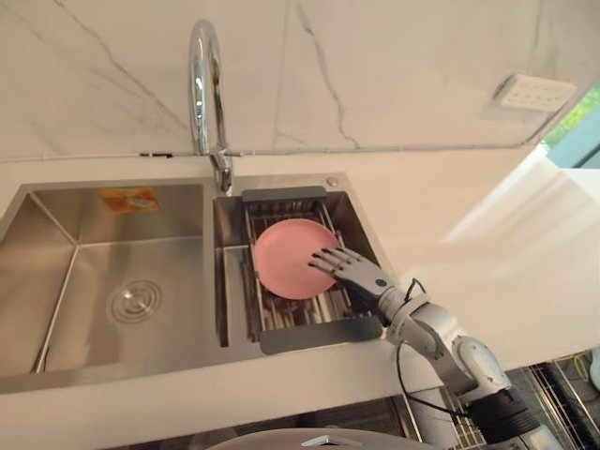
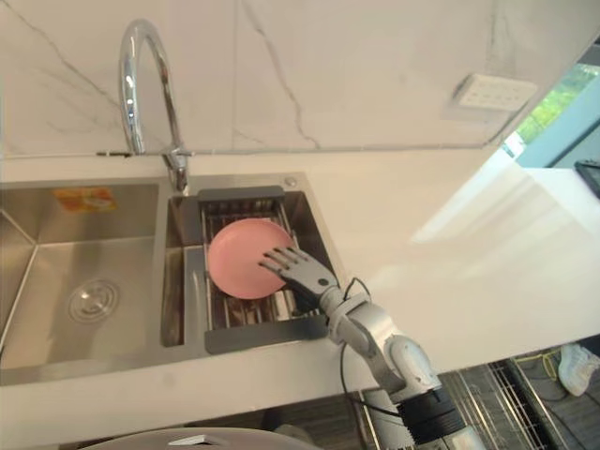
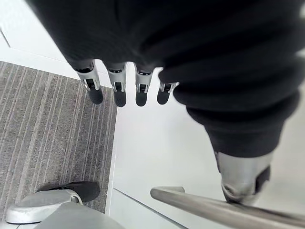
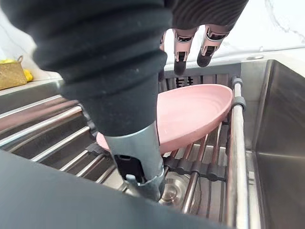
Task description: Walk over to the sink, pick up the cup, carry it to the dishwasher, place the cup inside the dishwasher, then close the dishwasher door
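Observation:
A shallow pink dish [image 1: 284, 260] lies tilted on the wire drying rack [image 1: 284, 195] in the sink's smaller right basin; no cup is visible. My right hand [image 1: 360, 273] reaches over the rack from the right, open. Its straight fingers [image 4: 180, 59] hover over the pink dish [image 4: 198, 107] and its thumb [image 4: 138, 164] sits lower, by the near rim. I cannot tell if it touches the dish. My left hand [image 3: 118, 90] hangs beside a white cabinet front, fingers straight and holding nothing.
The large left basin [image 1: 94, 281] has a round drain. A chrome faucet [image 1: 208, 94] arches up behind the rack. White counter [image 1: 469, 234] stretches to the right. A wire dishwasher rack [image 1: 553, 398] shows low right. A metal bar handle [image 3: 214, 206] is by my left hand.

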### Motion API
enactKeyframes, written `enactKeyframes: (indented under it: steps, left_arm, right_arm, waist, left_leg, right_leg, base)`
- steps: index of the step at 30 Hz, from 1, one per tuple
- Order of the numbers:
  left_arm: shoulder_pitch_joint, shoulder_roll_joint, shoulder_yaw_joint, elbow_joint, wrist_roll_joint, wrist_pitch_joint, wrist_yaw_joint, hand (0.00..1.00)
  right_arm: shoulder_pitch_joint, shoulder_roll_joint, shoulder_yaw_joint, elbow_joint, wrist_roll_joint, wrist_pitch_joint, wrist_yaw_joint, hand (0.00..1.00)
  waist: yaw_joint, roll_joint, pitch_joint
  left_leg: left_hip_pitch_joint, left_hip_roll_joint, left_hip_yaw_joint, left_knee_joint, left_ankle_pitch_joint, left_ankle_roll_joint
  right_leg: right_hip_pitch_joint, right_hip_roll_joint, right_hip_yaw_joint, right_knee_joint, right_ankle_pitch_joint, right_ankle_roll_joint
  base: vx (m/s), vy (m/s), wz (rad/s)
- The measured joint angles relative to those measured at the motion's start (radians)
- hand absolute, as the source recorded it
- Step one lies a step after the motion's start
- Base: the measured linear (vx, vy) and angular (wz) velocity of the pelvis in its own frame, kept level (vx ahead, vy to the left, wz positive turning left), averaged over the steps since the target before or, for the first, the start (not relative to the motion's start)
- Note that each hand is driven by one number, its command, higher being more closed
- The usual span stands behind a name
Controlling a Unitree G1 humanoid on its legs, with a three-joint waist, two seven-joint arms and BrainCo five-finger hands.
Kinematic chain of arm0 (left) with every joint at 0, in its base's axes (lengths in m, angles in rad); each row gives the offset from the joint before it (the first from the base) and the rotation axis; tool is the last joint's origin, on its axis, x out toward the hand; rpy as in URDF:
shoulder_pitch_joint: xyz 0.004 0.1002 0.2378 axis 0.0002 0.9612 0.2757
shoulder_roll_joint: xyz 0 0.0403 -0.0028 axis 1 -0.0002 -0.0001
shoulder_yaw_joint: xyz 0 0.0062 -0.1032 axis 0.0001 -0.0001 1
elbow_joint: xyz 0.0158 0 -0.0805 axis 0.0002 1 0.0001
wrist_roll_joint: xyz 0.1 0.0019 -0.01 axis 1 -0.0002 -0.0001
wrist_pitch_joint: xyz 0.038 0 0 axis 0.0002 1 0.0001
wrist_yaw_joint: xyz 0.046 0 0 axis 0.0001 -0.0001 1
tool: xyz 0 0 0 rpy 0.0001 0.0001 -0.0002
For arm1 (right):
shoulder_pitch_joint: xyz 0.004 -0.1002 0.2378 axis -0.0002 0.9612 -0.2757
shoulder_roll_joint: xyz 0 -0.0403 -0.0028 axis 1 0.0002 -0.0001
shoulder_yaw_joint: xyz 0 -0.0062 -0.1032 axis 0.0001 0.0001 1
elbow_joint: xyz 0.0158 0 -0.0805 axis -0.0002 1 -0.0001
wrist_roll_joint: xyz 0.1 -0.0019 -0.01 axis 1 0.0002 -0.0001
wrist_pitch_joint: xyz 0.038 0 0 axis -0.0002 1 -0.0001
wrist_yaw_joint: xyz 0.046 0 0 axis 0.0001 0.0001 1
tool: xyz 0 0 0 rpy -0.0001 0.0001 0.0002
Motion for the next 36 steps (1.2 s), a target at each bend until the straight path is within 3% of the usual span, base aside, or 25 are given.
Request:
enactKeyframes:
  steps: [9,22,23,28,36]
  left_arm:
    - [0.001,-0.001,-0.003,0.000,0.000,0.004,0.000,0.00]
    - [0.010,-0.001,-0.012,-0.002,0.017,0.005,0.000,0.00]
    - [0.010,0.000,-0.012,-0.002,0.017,0.005,0.000,0.00]
    - [0.012,0.000,-0.013,-0.002,0.018,0.005,0.000,0.00]
    - [0.013,0.000,-0.039,-0.005,0.018,0.005,0.001,0.00]
  right_arm:
    - [-0.021,0.000,0.022,0.091,-0.071,0.004,-0.040,0.00]
    - [-0.075,0.000,0.097,0.171,-0.123,0.003,-0.041,0.00]
    - [-0.075,0.000,0.097,0.171,-0.128,0.003,-0.043,1.00]
    - [-0.090,0.000,0.099,0.204,-0.145,0.003,-0.087,1.00]
    - [-0.127,0.003,0.099,0.247,-0.242,0.028,-0.245,1.00]
  waist:
    - [0.003,0.007,0.000]
    - [0.006,0.013,0.000]
    - [0.006,0.013,-0.001]
    - [0.005,0.012,-0.001]
    - [0.008,0.013,-0.002]
  left_leg:
    - [0.002,-0.005,-0.010,-0.009,0.004,0.000]
    - [0.003,-0.008,-0.022,-0.024,0.013,0.001]
    - [0.006,-0.008,-0.022,-0.031,0.017,0.001]
    - [0.018,-0.011,-0.023,-0.045,0.023,0.000]
    - [0.017,-0.019,-0.026,-0.047,0.026,0.004]
  right_leg:
    - [0.001,-0.003,-0.012,0.000,-0.001,0.001]
    - [0.002,-0.004,-0.023,0.000,-0.002,0.003]
    - [0.002,-0.004,-0.023,0.000,-0.002,0.003]
    - [0.008,-0.005,-0.024,0.000,-0.003,0.004]
    - [0.010,-0.013,-0.029,0.000,-0.004,0.006]
  base:
    - [0.00,0.004,0.02]
    - [0.00,0.006,0.02]
    - [0.00,0.000,0.00]
    - [0.00,0.000,0.00]
    - [0.00,0.011,0.02]
